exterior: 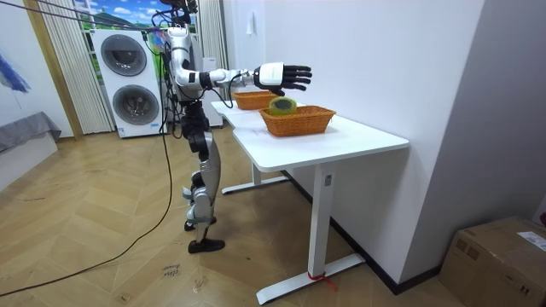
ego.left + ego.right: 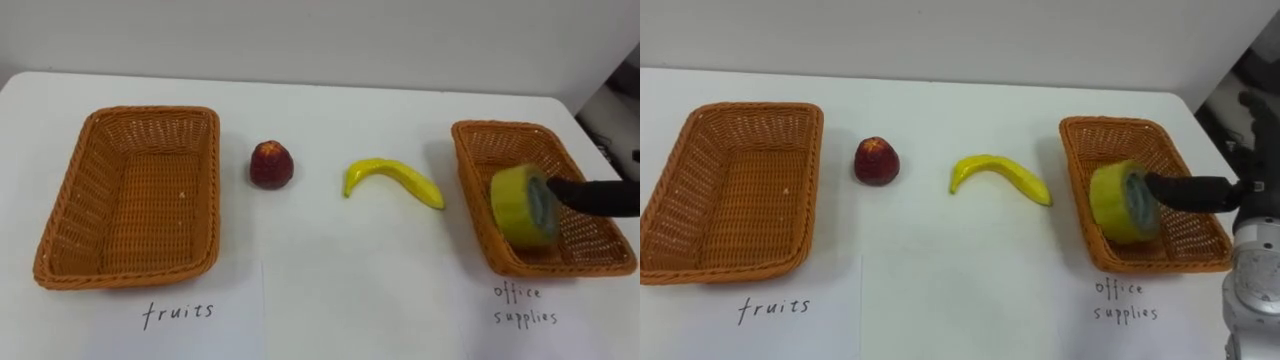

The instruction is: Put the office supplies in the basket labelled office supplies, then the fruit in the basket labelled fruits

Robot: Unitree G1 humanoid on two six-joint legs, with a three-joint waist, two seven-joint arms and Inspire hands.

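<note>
The robot's right hand (image 2: 1198,190) reaches in from the near right, fingers straight and open. Its dark thumb tip meets the middle of one yellow tape roll (image 2: 518,205). The roll stands on edge inside the right wicker basket (image 2: 500,128), leaning toward that basket's near left corner.

There are two orange-brown wicker baskets. The left basket (image 2: 60,200) holds nothing. Between the two, on the white table (image 2: 330,280), lie one red apple (image 2: 271,164) and one yellow banana (image 2: 390,178). The apple is just beside the left basket. The banana is nearer the right basket, touching neither.

The left basket sits near the table's left edge and the right basket near its right edge. A pale wall runs along the far edge. Bare tabletop lies open all round the two fruits and along the near side.

Handwritten words sit in front of each basket: "fruits" (image 2: 178,312) at the left and "office supplies" (image 2: 520,305) at the right.

In the room view the robot stands upright at the table's long side.
</note>
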